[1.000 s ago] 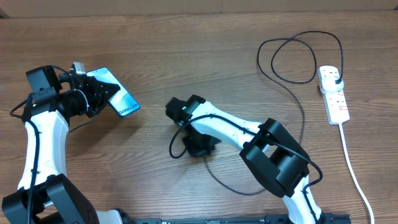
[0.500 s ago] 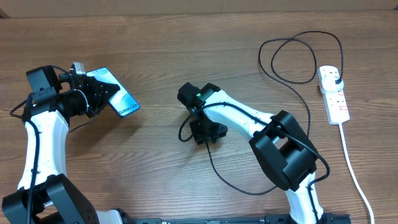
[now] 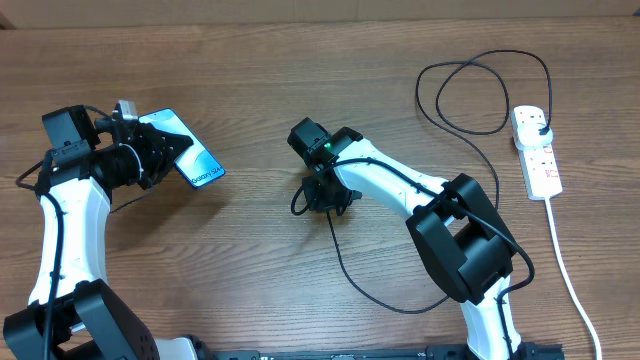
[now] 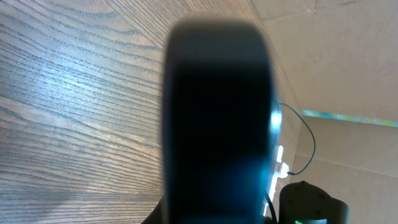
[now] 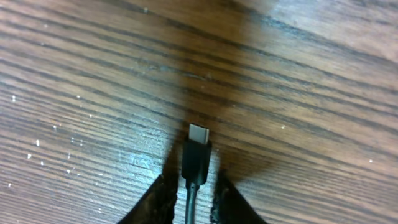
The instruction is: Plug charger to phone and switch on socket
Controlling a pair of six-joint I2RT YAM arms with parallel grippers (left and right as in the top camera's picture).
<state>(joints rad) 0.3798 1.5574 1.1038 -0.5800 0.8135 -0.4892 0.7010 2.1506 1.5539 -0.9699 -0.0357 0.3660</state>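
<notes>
Up-table the right gripper (image 3: 322, 195) had shifted, while the left gripper (image 3: 150, 155) clamped the phone (image 3: 190, 152), tilted, at the left of the table (image 3: 230, 300). Narrow right jaws stood open around the charger (image 5: 196, 158) just behind its tip, which needed carrying level and square to the phone's end.

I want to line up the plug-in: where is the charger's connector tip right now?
The charger connector sits between the fingers of the right gripper, near the centre of the table, well right of the phone in the left gripper.
</notes>
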